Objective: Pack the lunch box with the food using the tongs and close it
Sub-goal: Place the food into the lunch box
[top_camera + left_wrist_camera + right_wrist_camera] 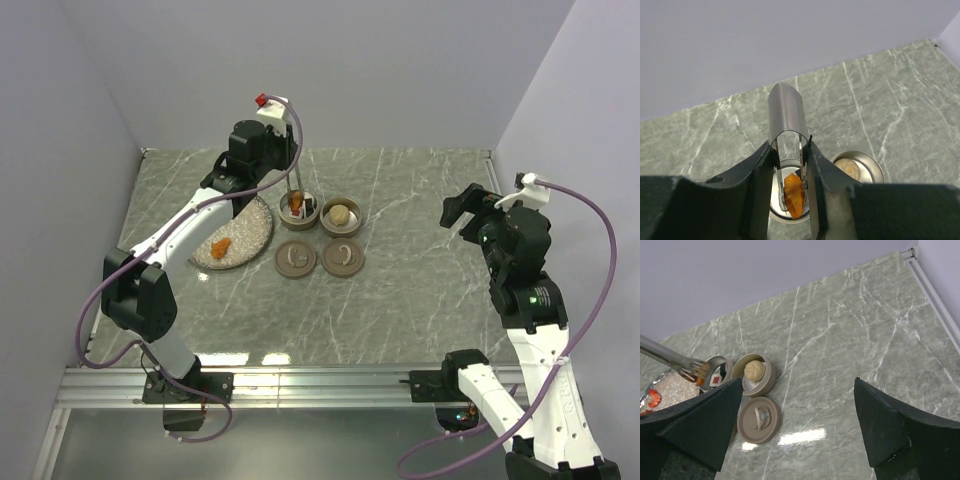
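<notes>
One orange piece [794,196] in the tongs [786,112] your left pincer [790,150] squeezes, right pincer [797,390] gaping empty: lower into the tin [284,213], then ease.

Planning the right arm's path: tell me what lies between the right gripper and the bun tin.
Nothing: the top view shows bare table between right gripper and bun tin.

A green-grey marble-patterned tabletop [430,300] with pale veins fills the scene. A plain lilac-grey back wall [400,70] rises from its far edge, with a matching left wall [50,200] and right wall [590,120] at its sides. A ribbed silver aluminium rail [330,385] runs along its near edge. A soft white glare patch [802,436] lies on its surface.
</notes>
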{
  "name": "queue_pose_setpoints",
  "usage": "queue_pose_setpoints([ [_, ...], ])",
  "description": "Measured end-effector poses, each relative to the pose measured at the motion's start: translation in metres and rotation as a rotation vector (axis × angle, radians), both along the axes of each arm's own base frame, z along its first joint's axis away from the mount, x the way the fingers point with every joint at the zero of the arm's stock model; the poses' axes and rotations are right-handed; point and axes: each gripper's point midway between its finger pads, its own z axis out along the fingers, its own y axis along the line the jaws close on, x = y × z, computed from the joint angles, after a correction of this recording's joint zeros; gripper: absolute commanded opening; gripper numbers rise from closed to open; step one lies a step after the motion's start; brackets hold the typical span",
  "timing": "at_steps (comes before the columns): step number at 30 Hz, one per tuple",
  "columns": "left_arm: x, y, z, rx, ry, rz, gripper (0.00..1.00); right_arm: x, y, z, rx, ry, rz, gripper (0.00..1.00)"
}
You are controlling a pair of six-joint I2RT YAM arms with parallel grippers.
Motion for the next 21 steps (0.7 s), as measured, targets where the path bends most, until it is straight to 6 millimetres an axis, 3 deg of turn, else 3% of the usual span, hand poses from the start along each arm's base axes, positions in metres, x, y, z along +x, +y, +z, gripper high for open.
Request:
queue_pose_setpoints([
  [11,0.0017,0.007,-0.0036,0.014,0.01,0.039,0.22,0.0036,0.0006,-0.0075,-0.005,0.023,0.002,0.99],
  [21,0.0019,0.0087,-0.0047,0.017,0.014,0.048,0.38,0.0049,0.0012,-0.0091,-0.006,0.029,0.005,0.99],
])
